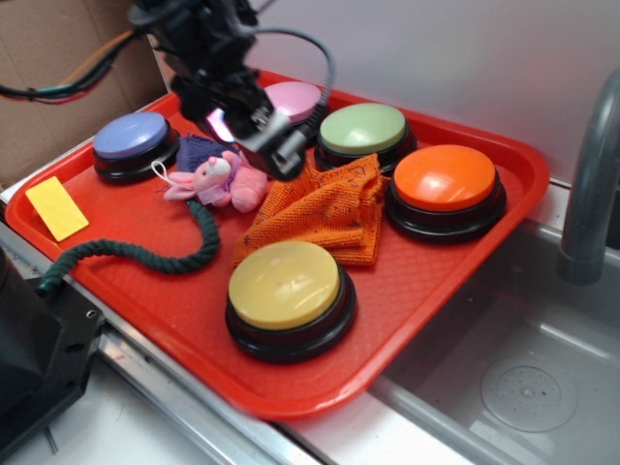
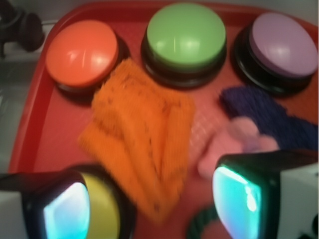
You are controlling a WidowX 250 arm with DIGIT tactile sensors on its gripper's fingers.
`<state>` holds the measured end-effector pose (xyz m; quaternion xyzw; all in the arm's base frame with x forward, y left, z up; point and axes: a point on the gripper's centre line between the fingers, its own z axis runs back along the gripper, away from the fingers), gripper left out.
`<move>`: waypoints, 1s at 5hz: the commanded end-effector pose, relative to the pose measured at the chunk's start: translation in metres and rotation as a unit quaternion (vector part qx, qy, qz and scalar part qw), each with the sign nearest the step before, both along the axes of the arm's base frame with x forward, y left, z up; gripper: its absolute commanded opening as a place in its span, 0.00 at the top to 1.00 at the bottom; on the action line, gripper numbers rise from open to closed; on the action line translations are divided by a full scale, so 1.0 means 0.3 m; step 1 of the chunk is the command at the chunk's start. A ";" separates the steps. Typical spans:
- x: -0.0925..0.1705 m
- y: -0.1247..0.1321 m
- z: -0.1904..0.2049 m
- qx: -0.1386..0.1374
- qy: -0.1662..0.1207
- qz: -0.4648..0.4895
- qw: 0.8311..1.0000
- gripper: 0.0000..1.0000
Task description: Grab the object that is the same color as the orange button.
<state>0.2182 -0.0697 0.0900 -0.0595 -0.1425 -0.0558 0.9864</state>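
The orange mesh cloth (image 1: 325, 211) (image 2: 142, 137) lies crumpled in the middle of the red tray (image 1: 426, 281), just left of the orange button (image 1: 446, 179) (image 2: 82, 54). My gripper (image 1: 257, 136) (image 2: 152, 199) hangs open above the tray, over the cloth's left end and beside the pink plush bunny (image 1: 218, 181). In the wrist view the cloth's near corner lies below the wide gap between my two fingers (image 2: 239, 194), with nothing held.
On the tray stand a yellow button (image 1: 286, 291), a green button (image 1: 363, 131), a pink button (image 1: 295, 97) and a blue-violet button (image 1: 131, 140). A dark green rope (image 1: 145, 254), a purple knit piece (image 1: 199, 150) and a yellow card (image 1: 56, 208) lie at left. A sink (image 1: 523, 387) and faucet (image 1: 591, 184) are at right.
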 end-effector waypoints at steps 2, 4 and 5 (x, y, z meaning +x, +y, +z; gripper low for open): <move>0.058 0.041 -0.116 0.032 0.002 0.061 0.998 0.00; 0.071 0.058 -0.184 0.040 0.026 0.063 0.997 0.00; 0.079 0.046 -0.195 0.027 0.014 0.040 0.999 0.00</move>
